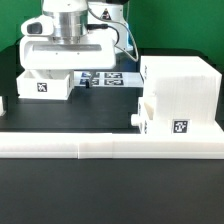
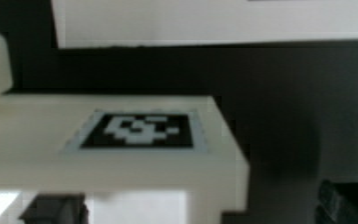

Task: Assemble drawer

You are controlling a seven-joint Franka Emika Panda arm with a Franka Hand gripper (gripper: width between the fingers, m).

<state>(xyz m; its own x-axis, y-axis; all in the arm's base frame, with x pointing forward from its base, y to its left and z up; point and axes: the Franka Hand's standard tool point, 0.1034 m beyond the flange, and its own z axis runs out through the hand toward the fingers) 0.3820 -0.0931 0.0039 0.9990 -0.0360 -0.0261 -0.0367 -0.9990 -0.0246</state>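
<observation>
A small white open-top drawer tray with a square tag on its front stands at the exterior view's left. My gripper is low at its side; one dark finger shows there. In the wrist view the tagged tray fills the middle and my gripper is open. One dark finger is at one side of the tray's white wall and the other finger stands apart from it. The large white drawer shell stands at the right, with a second tray and its round knob sticking out.
The marker board lies flat between tray and shell, and shows in the wrist view. A long low white rail runs across the front. A small white part shows at the left edge.
</observation>
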